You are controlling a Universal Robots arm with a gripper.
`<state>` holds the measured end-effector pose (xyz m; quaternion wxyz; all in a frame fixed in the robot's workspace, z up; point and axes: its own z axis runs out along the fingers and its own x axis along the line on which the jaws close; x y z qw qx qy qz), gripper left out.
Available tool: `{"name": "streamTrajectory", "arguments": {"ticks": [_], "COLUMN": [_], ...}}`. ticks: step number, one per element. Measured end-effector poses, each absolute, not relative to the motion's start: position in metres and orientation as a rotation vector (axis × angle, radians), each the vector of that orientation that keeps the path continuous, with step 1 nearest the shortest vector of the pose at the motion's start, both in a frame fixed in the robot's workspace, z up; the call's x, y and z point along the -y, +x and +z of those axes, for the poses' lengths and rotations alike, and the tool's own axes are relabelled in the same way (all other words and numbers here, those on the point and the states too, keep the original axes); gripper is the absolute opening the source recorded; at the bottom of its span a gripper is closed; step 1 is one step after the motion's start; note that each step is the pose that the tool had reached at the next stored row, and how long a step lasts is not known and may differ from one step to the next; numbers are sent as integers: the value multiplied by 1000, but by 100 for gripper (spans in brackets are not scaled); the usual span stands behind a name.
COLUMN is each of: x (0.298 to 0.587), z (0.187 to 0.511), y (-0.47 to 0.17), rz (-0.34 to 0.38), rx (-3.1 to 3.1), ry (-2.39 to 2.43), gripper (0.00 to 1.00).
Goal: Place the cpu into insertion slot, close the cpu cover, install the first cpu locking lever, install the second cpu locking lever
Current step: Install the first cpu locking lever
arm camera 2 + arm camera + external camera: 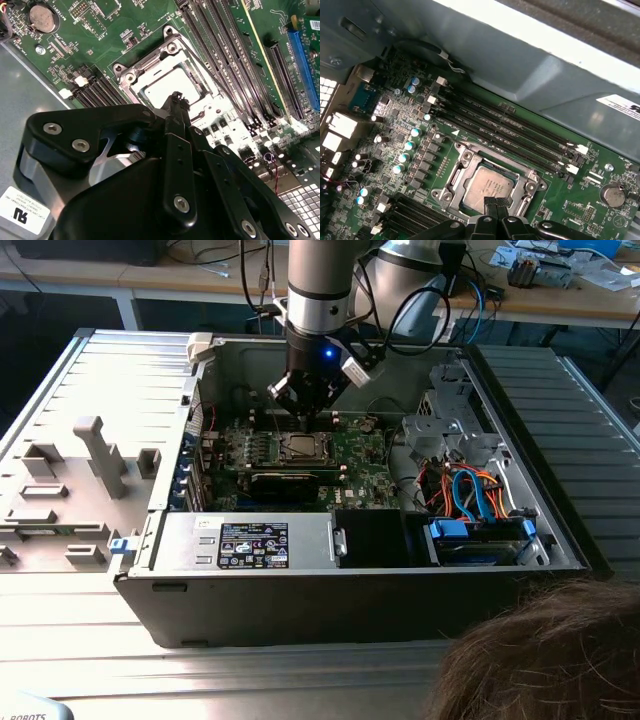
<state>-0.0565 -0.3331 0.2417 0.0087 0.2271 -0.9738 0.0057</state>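
The cpu is seen already lying in the insertion slot, at the lower middle of the first wrist view, with the cpu cover framing it as a silvery rim; whether this frame is fully pressed down cannot be told. The gripper hangs just above the chip, and its fingers are drawn narrow, tips nearly together, with nothing held between them. In the exterior view the gripper stands over the socket at the upper middle of the frame, inside the open computer case that rests on the table. The step in hand is judged to be the seating of the chip and the closing of the frame. For this to be done well, pressure should be given straight down and gently, so that the chip is not shifted, and the memory slots beside the socket should not be touched. In the case are held the green motherboard, a black card and a bundle of cables.
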Motion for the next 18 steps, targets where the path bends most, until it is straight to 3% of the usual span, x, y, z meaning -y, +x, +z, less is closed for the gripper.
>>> {"name": "streamTrajectory", "arguments": {"ticks": [18], "x": [333], "z": [242], "y": [-56], "rz": [18], "rx": [3033], "ry": [751], "gripper": [11]}}
